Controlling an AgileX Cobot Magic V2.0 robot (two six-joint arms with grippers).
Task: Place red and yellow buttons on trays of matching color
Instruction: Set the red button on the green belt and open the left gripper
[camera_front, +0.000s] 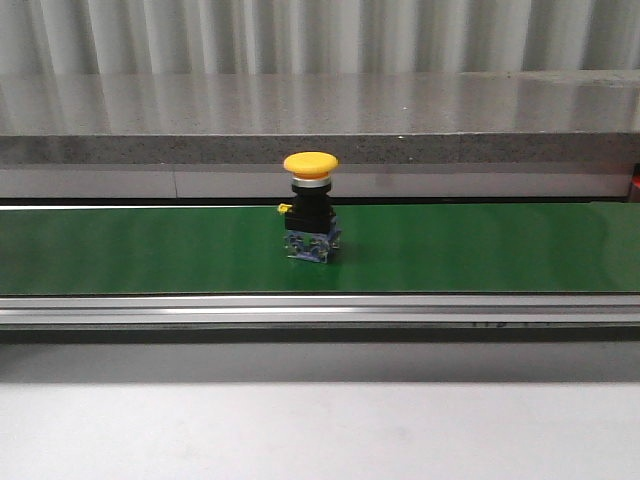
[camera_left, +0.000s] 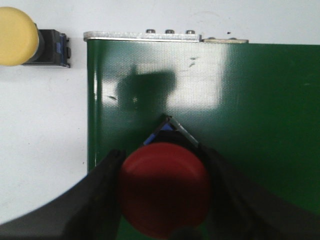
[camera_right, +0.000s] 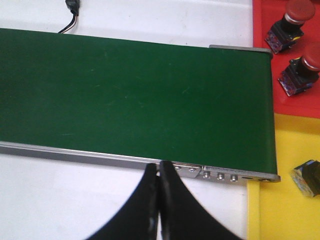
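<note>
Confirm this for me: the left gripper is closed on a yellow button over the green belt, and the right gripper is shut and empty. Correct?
Not quite. The left wrist view shows the left gripper closed on a red button, not a yellow one, over the green belt. The right gripper is indeed shut and empty.

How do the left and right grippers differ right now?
The left gripper is shut on a red button above the green belt; the right gripper holds nothing, its fingers pressed together. The left one hangs over the belt's surface near its end, while the right one sits off the belt, beside the metal side rail. Both have dark, tapering fingers.
</note>
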